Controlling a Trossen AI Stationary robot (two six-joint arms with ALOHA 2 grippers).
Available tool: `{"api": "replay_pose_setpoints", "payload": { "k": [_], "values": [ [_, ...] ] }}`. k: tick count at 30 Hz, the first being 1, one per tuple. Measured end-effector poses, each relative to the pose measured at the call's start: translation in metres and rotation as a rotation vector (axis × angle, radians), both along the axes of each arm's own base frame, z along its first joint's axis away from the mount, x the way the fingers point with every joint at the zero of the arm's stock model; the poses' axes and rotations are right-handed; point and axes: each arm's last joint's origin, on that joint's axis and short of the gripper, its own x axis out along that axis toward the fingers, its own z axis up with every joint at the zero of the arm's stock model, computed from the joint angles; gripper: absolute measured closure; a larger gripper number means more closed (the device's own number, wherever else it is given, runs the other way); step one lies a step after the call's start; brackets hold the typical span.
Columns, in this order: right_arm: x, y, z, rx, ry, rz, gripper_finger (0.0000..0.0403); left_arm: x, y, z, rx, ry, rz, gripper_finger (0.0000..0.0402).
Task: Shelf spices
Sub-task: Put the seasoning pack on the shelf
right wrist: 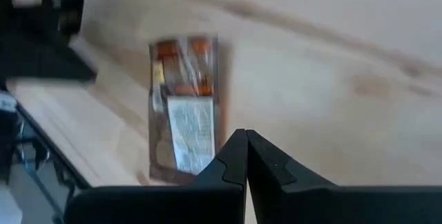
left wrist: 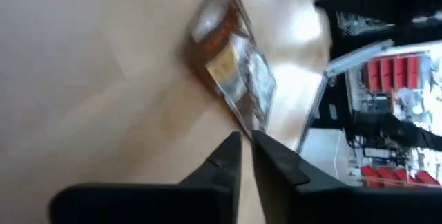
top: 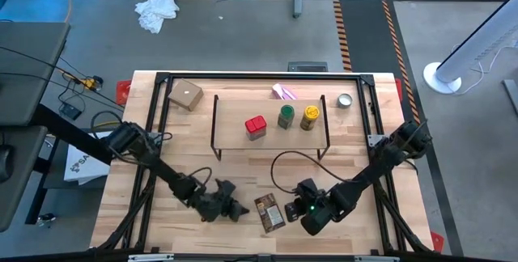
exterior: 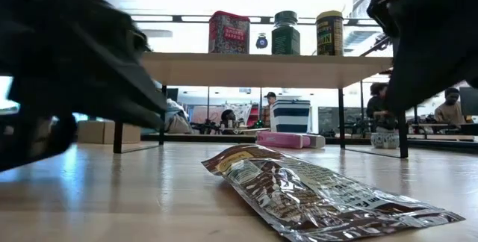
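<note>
Flat packet lying on the table between my two grippers, three spices up on the shelf.

I see the orange-brown packet point(top: 269, 212) flat on the wood near the front edge, crinkled shiny film with a pale label. My left gripper point(top: 239, 210) sits just beside it, fingers almost touching, holding nothing; my right gripper point(top: 293, 210) is pinched closed and empty on its other side. The red container point(top: 256, 127), green-lidded jar point(top: 286, 116) and yellow jar point(top: 310, 116) stand upright on the shelf point(top: 235, 138).
</note>
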Motion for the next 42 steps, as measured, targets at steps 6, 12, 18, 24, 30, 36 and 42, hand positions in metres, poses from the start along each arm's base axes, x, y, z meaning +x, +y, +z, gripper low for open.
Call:
{"api": "replay_pose_setpoints", "payload": {
  "k": [6, 12, 18, 24, 30, 36, 42],
  "values": [
    [-0.003, 0.0, -0.014, 0.08, -0.027, 0.049, 0.0403, 0.013, 0.016, -0.001, -0.09, 0.079, -0.082, 0.0282],
    [0.0, -0.006, -0.021, 0.132, -0.09, 0.04, 0.0403, 0.019, 0.026, -0.001, -0.256, 0.104, 0.079, 0.0189],
    [0.007, -0.018, -0.024, 0.125, -0.078, 0.031, 0.0403, 0.018, 0.028, -0.003, -0.338, 0.112, 0.227, 0.0145],
    [0.014, -0.028, -0.026, 0.131, -0.046, 0.075, 0.0403, 0.027, 0.023, -0.003, -0.338, 0.15, 0.264, 0.0142],
    [0.013, -0.027, -0.027, 0.145, -0.031, 0.092, 0.0403, 0.06, 0.002, -0.006, -0.343, 0.129, 0.258, 0.0142],
    [0.004, -0.015, -0.028, 0.162, -0.01, 0.11, 0.0403, 0.066, -0.007, -0.011, -0.297, 0.139, 0.278, 0.0142],
    [-0.011, -0.007, -0.032, 0.146, 0.037, 0.019, 0.0403, 0.059, -0.018, -0.01, -0.25, 0.188, 0.335, 0.0142]
  ]
}}
